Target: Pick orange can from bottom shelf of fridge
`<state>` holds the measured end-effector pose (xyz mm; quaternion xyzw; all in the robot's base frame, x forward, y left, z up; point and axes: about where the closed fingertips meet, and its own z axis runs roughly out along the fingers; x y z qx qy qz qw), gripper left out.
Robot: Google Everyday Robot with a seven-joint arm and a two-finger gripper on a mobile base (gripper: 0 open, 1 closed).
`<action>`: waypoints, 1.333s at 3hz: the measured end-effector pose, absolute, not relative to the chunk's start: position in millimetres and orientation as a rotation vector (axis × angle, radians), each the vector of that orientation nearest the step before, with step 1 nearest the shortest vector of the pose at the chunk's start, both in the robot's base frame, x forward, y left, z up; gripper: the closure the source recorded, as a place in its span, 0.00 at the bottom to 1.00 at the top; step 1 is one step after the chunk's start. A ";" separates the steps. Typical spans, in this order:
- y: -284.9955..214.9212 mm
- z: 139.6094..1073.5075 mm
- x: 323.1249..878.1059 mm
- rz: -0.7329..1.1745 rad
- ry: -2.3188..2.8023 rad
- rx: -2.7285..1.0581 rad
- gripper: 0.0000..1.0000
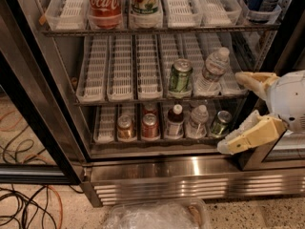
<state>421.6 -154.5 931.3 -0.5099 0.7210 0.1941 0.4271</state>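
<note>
The cream two-finger gripper (229, 112) is at the right of the stainless-based glass-door fridge (190, 168), fingers spread, holding nothing. The copper-orange aluminium can (126, 127) stands upright on the white-trayed bottom shelf (105, 124), left side.

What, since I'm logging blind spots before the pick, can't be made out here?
Camera view:
- Pincer, open, right of the bottom shelf: its arm cut by the right edge.
- Orange can: lettering too small to read.
- Rear can: mostly hidden by the redder can.
- Coca-Cola can: top cut by the upper edge.
</note>
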 end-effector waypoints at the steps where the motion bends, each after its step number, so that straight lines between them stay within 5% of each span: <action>1: -152.3 930.3 424.5 0.517 1.794 -1.235 0.00; 4: -117.3 912.7 453.0 0.601 1.676 -0.867 0.00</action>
